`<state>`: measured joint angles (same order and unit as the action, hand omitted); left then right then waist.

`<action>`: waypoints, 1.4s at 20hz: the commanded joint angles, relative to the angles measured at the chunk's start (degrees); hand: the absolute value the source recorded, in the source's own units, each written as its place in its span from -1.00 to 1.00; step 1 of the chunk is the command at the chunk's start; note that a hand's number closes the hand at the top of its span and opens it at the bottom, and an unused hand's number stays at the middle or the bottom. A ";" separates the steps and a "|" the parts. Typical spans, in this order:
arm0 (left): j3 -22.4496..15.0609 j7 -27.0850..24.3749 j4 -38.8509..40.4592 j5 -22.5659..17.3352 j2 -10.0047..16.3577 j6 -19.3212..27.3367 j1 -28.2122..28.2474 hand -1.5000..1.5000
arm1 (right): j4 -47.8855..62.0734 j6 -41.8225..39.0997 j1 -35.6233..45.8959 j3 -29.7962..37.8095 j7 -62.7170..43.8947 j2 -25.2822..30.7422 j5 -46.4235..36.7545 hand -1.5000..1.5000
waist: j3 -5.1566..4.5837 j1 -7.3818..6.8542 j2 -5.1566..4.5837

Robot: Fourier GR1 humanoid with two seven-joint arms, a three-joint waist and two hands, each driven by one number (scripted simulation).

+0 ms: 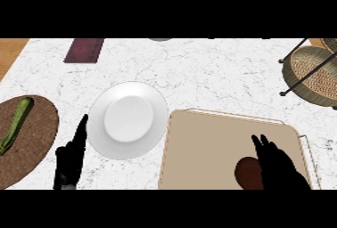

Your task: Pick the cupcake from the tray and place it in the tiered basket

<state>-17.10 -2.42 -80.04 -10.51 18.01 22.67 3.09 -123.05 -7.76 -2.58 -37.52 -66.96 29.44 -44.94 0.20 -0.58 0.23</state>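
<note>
Beige tray at the worktop's near right corner. Lies flat, with rounded corners and a low rim, cut off along its near side by the view's lower edge.

Brown cupcake on the tray, close to the tray's near edge and right of its middle. Sits low on the tray's surface, partly hidden on its right side by the hand.

Right hand above the tray's near right part, coming in from the near edge. Fingers straight and close together, pointing toward the worktop's far edge; a narrow, flat hand, curled round nothing. Stands just right of the cupcake, thumb side toward it; touching or only beside, cannot tell.

Tiered basket at the worktop's far right corner: a woven bowl in a dark wire frame, cut off by the view's right edge. Bare worktop between it and the tray's far right corner.

White plate near the worktop's middle, just left of the tray's left edge, not touching it.

Left hand at the near edge, between the plate and a round brown mat. Resting, fingers straight and up, holding nothing.

Mat at the worktop's left edge, partly out of view. On its far left part a long green vegetable, lying lengthwise.

Dark red slab near the far edge, left of middle. Wood surface beyond the far left corner.
</note>
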 commanded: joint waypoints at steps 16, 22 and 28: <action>1.55 3.05 0.29 0.04 -1.00 -2.46 -0.86 0.00 | 11.42 -14.29 3.12 7.56 -6.83 -9.08 2.85 -1.00 | -0.27 0.12 -0.42; 0.27 2.24 -4.04 1.81 -1.26 -1.51 4.14 0.00 | 13.27 -13.33 0.24 6.71 -6.80 -13.00 0.10 -1.00 | -0.23 0.05 -0.18; 2.61 0.75 3.36 1.75 -3.57 -2.49 -0.28 0.00 | 13.25 -14.52 -2.47 10.22 -2.52 -12.56 0.47 -1.00 | -0.25 0.88 -0.25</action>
<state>-14.96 -1.20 -80.35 -8.60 15.83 20.89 3.44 -109.63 -18.67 -3.61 -28.20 -62.67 17.28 -44.44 0.22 -0.08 0.23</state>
